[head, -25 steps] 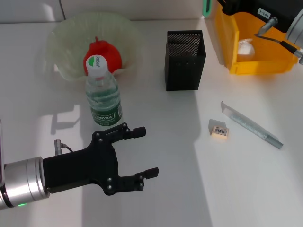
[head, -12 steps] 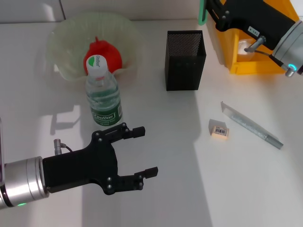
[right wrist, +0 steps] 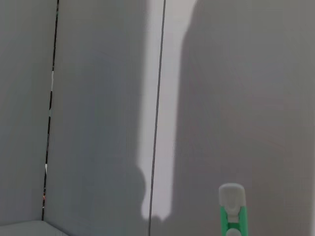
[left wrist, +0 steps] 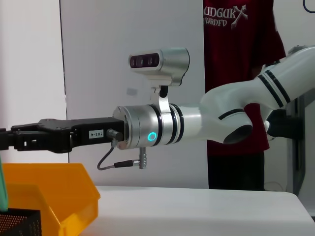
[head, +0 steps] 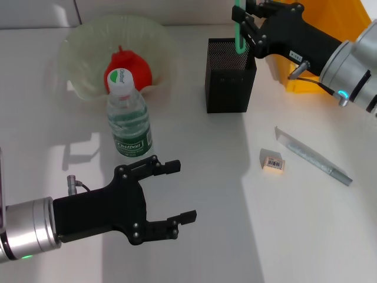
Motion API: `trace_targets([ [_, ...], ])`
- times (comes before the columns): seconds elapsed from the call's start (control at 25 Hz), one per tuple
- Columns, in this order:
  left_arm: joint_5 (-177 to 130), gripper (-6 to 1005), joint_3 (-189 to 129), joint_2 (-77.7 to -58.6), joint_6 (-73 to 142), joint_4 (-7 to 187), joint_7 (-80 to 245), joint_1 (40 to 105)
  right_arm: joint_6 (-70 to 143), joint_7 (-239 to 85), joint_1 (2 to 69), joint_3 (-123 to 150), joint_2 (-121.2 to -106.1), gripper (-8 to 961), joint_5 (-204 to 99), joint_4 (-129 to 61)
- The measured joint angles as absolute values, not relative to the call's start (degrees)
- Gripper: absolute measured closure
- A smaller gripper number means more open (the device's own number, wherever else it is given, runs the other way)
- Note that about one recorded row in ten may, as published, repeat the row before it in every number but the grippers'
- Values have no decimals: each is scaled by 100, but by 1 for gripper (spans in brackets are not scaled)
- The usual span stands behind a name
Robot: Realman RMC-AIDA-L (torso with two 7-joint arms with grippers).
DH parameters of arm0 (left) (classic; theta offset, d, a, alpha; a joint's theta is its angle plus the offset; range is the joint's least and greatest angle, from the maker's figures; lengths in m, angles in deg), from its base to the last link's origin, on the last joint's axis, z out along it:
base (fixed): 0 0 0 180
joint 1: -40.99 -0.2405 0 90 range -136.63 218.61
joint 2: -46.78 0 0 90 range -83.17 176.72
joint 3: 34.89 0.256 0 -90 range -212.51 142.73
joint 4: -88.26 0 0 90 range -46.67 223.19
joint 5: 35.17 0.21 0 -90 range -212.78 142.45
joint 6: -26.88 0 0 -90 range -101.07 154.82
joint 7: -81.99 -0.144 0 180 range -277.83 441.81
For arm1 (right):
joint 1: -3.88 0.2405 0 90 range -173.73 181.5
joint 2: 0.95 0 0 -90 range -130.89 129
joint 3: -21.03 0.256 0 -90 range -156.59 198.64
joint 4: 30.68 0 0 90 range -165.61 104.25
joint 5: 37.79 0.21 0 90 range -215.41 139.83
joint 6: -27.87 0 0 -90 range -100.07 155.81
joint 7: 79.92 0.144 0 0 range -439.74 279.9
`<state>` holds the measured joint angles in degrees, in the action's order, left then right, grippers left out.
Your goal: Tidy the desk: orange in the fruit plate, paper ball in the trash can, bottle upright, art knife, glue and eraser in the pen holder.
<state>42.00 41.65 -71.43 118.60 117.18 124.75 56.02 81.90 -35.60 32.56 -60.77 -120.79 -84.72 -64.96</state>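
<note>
Up at one o'clock on the desk [head: 194, 147], the right gripper [head: 247, 20] is clamped on a slim green stick-like tool [head: 238, 26], held upright directly above the open mouth of the pen holder [head: 230, 76]. Whether its lower tip is already inside the mesh cup, I cannot tell. The right wrist view shows that tool's white-capped green end [right wrist: 231, 209] against a grey wall. The left wrist view catches the right arm reaching across, with a corner of the trash can [left wrist: 54, 189] beneath it.

At seven o'clock, the left gripper [head: 174, 191] hovers low over the desk, fingers spread wide apart with nothing between them. Just beyond it at ten o'clock stands the bottle [head: 126, 115], upright, cap on. Behind the bottle, at eleven o'clock, the orange [head: 132, 68] sits in the fruit plate [head: 79, 53].

At three o'clock, the eraser [head: 273, 162] lies flat on the desk, and just beside it, apart from it, a long grey strip, the art knife [head: 312, 156], lies diagonally. The trash can peeks out behind the right arm at two o'clock.
</note>
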Motion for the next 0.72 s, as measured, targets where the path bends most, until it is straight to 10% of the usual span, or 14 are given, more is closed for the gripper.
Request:
trace_targets([
  [0.72, 4200, 170, 4182, -7143, 11847, 11718, 12466, 5606, 8150, -3738, 3403, -6142, -12072, 615, -8471, -6124],
])
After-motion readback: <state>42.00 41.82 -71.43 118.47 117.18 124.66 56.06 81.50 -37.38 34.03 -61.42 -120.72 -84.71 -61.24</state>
